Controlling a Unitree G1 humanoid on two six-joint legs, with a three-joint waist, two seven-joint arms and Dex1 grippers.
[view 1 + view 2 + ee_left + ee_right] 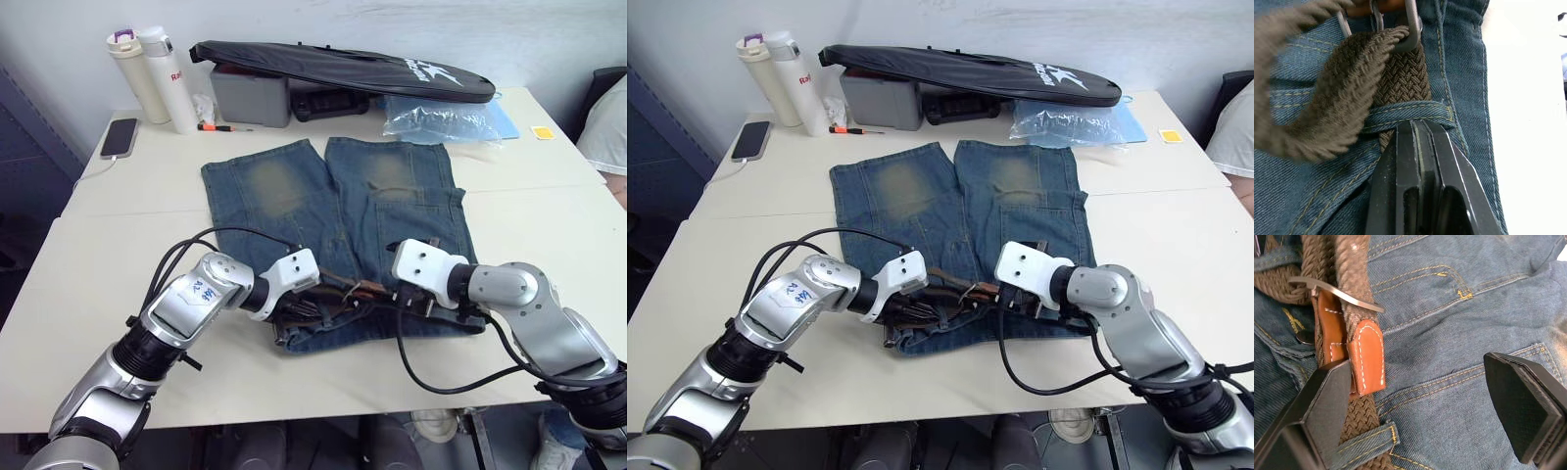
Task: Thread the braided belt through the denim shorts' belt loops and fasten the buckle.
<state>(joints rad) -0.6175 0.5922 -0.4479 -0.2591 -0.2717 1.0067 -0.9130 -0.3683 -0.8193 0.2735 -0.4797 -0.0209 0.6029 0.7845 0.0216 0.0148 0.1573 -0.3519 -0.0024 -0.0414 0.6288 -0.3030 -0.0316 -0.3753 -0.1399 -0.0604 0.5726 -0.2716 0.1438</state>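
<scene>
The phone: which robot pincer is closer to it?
Left. The left pincer works at the shorts' waistband on the phone's side of the table; the right pincer sits farther across, at the belt's buckle.

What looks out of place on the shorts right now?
The braided belt bulges up in a loose loop beside the buckle instead of lying flat on the denim shorts. Its tan tip sits between the open right claw fingers.

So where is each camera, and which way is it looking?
Left eye view: on the head, looking down at the denim shorts on the table; both arms show.
Right eye view: the same scene, from beside it.
Left wrist view: along shut fingers at the braided belt under a belt loop.
Right wrist view: between open fingers at the buckle.
Both wrist views share belt and shorts.
</scene>
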